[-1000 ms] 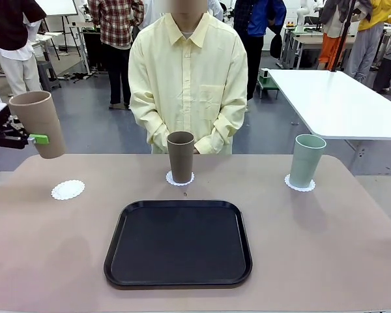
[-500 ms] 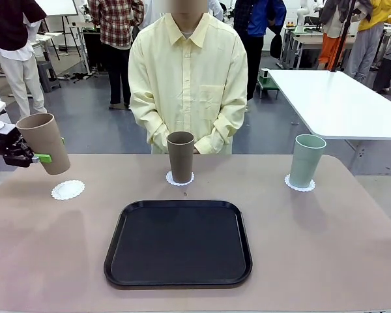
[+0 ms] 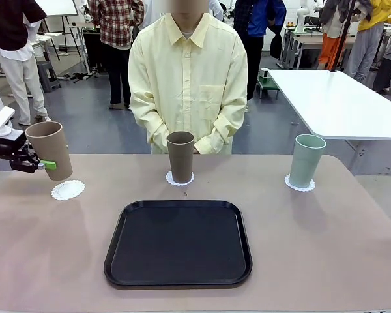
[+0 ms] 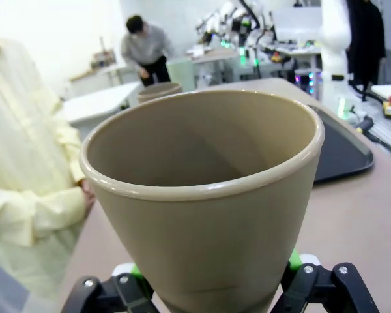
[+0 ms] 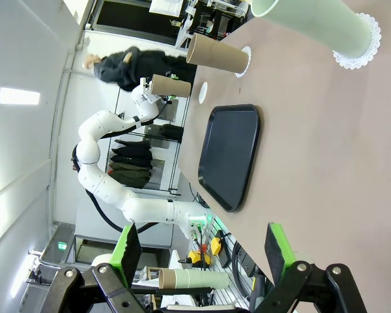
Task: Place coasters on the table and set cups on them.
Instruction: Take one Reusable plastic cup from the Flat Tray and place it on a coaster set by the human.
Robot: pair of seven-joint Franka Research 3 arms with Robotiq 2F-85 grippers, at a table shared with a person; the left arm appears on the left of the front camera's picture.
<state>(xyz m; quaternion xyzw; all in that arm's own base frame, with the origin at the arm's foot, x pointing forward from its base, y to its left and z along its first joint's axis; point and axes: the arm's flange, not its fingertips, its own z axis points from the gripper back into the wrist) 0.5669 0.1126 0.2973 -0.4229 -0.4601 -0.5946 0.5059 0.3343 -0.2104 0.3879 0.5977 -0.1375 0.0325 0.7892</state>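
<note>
Your left hand (image 3: pixel 44 164) is clenched on a tan cup (image 3: pixel 49 149), held tilted just above the bare coaster (image 3: pixel 68 190) at the table's (image 3: pixel 326 248) left end. Your right hand (image 5: pixel 202 253) is spread wide, grasping nothing.

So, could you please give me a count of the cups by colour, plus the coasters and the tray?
Tan-brown cups: 2, one in the left gripper at, one on the middle coaster
Mint green cups: 1
White coasters: 3
Black trays: 1
Total: 7
</note>
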